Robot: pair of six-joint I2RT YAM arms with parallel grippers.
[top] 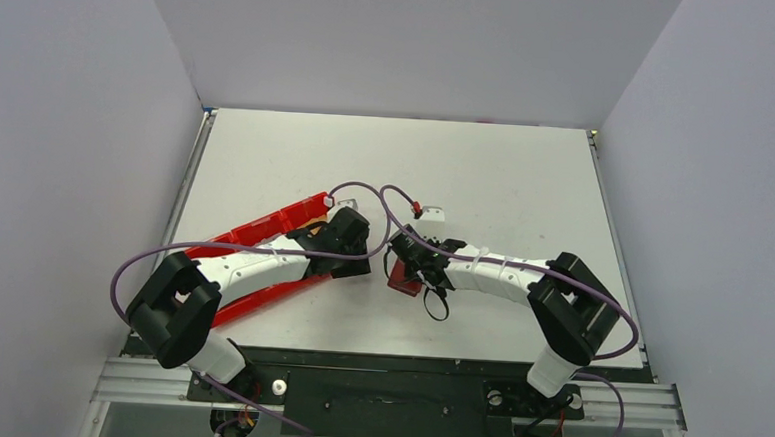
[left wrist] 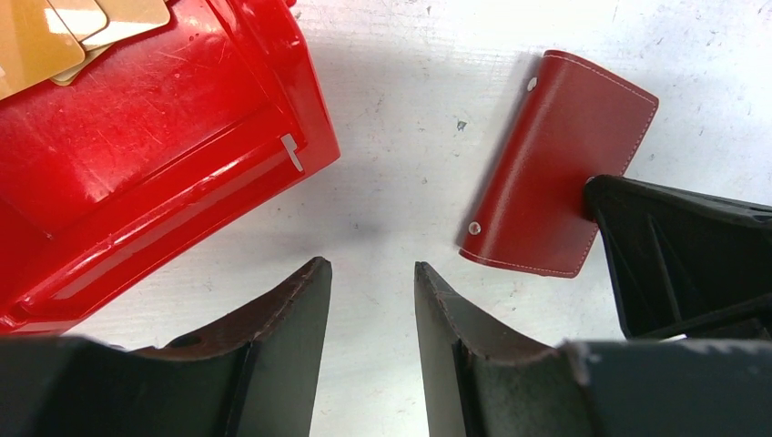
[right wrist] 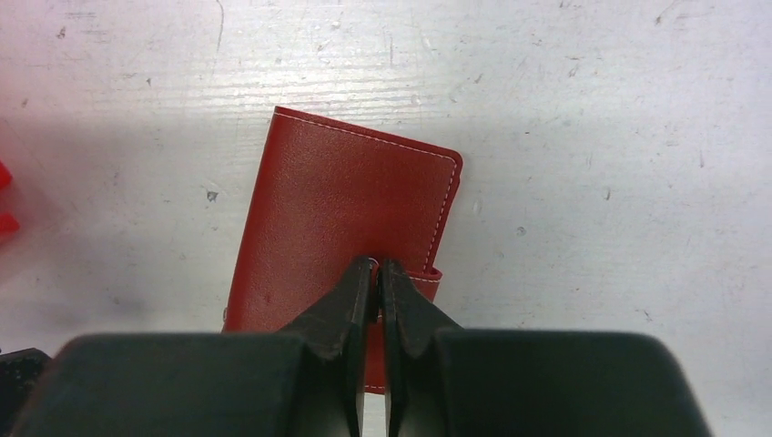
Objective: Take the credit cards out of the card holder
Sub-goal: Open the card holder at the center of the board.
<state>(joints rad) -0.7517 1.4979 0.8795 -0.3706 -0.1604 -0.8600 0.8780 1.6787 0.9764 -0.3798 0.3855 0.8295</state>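
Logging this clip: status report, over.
Left gripper open, empty, over table. Right gripper shut, tips at strap edge of card holder. Holder closed, flat. Gold cards in red tray; nothing blocking.

No writing or number is legible on the card holder (right wrist: 346,209), credit cards (left wrist: 82,27) or red tray (left wrist: 164,137).

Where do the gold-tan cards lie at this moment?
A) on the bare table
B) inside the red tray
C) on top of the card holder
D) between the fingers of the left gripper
B: the left wrist view shows the gold-tan cards lying inside the red tray, apart from the closed card holder.
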